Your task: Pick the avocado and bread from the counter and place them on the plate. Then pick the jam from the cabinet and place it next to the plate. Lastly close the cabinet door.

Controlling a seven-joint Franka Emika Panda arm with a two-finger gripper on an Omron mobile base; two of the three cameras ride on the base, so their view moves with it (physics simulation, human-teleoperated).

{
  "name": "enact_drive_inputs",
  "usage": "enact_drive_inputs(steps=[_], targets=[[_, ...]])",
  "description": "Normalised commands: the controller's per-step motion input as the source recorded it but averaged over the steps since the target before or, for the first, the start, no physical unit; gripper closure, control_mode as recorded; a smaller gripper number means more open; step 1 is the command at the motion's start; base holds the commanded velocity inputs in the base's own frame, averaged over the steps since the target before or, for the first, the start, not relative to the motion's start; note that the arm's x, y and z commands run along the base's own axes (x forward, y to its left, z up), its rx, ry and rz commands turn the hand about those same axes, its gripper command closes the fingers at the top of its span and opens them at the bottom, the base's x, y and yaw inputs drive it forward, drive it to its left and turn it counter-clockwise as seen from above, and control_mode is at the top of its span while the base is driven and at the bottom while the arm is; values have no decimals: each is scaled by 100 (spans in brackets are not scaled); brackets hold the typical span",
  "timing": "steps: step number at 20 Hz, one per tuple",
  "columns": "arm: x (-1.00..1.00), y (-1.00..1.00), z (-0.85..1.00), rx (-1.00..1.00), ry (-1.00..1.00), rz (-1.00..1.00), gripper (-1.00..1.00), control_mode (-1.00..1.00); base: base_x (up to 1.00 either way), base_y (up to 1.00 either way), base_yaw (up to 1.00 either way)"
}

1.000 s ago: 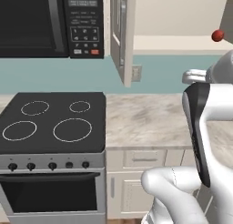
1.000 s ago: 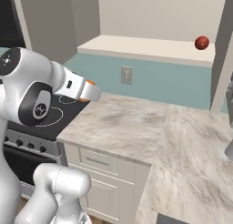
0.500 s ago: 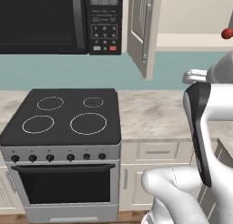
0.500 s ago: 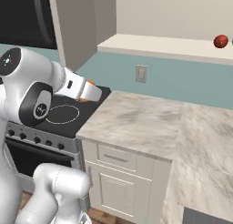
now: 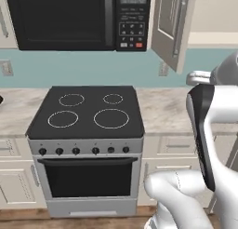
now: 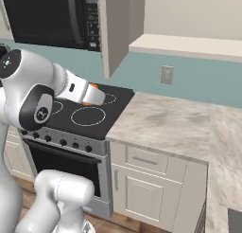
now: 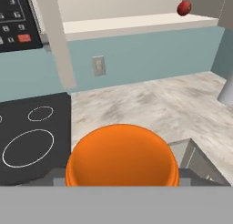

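My gripper (image 7: 122,175) is shut on the jam (image 7: 122,157), a round bright-orange jar that bulges up between the fingers in the hand view. Seen from the right base view, the gripper (image 6: 97,95) hangs over the stove's right side with the jam (image 6: 94,86) showing orange at its tip. A round red fruit-like thing stands on the open cabinet's shelf (image 7: 136,23), far right. The cabinet door (image 5: 170,25) (image 6: 116,28) stands swung open. The marble counter (image 6: 175,128) (image 5: 160,109) stretches to the right of the stove. The avocado and the plate are out of view.
A black cooktop with an oven below (image 5: 88,114) (image 6: 87,113) sits under a black microwave (image 5: 69,18). A wall outlet (image 6: 166,74) is on the teal backsplash. Cream base cabinets with drawers (image 6: 151,180) run under the counter. A grey upright thing (image 7: 226,89) stands at the counter's far right.
The whole picture has slid right in both base views, so the base has driven left along the counter. The arm's pose and its hold on the jam are unchanged.
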Motion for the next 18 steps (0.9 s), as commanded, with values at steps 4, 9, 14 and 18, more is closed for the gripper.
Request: enact_drive_inputs(steps=[4,9,14,18], targets=[[0,0,0,0,0,0,100,100,-37,59,0],[0,0,0,0,0,0,100,100,-37,58,0],[0,0,0,0,0,0,100,100,-36,58,0],[0,0,0,0,0,0,100,100,-32,59,0]])
